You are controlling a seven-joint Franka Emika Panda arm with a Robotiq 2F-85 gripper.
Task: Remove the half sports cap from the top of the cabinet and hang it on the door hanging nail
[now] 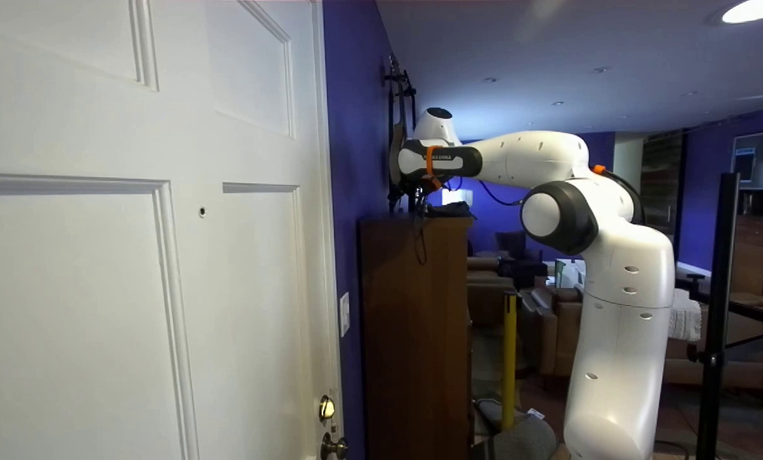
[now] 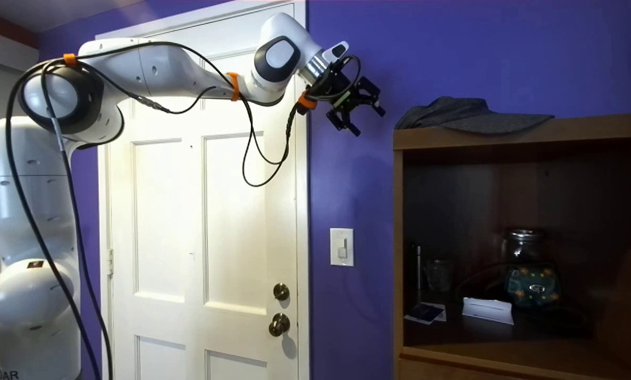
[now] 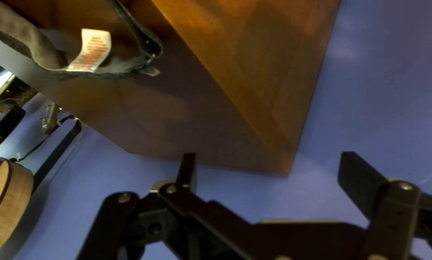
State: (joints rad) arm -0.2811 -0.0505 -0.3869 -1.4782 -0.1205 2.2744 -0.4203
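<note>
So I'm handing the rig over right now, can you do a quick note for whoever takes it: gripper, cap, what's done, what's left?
Gripper: open and empty.
Cap: lying on top of the cabinet, its brim reaching over the front edge.
Door: in both exterior views; the hanging nail is too small to pick out with certainty.
Done: neither step; the cap is not yet picked up or hung.
Left: grip the cap, lift it off the cabinet, find the nail on the door and hang it there.
</note>
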